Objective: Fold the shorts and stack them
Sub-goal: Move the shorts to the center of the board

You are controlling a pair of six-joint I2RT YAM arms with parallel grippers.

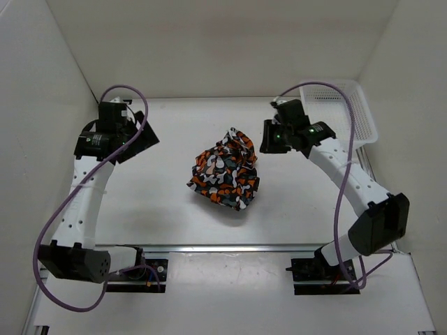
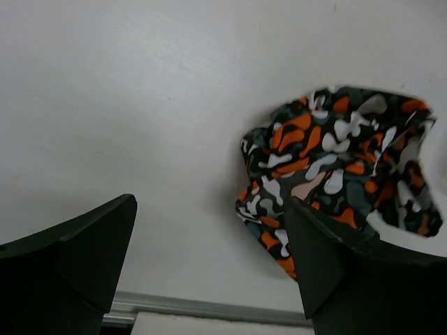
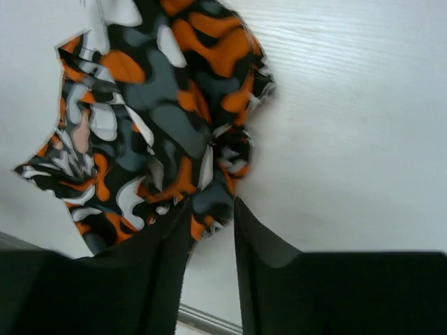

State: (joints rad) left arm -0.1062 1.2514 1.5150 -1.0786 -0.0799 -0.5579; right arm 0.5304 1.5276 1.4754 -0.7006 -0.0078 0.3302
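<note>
The shorts (image 1: 225, 171) lie crumpled in a heap at the middle of the table, printed with orange, white, black and grey blotches. My left gripper (image 1: 137, 143) hovers well to their left, open and empty. In the left wrist view the shorts (image 2: 335, 153) lie beyond the right finger, and the left gripper (image 2: 209, 202) has bare table between its fingers. My right gripper (image 1: 267, 137) hangs just right of the heap's upper end. In the right wrist view the right gripper (image 3: 211, 204) stands narrowly open, and a frilled edge of the shorts (image 3: 160, 105) lies just past its tips.
A white mesh basket (image 1: 349, 105) stands at the back right corner, behind the right arm. White walls close in the table on the left, back and right. A metal rail (image 1: 230, 248) runs along the near edge between the arm bases.
</note>
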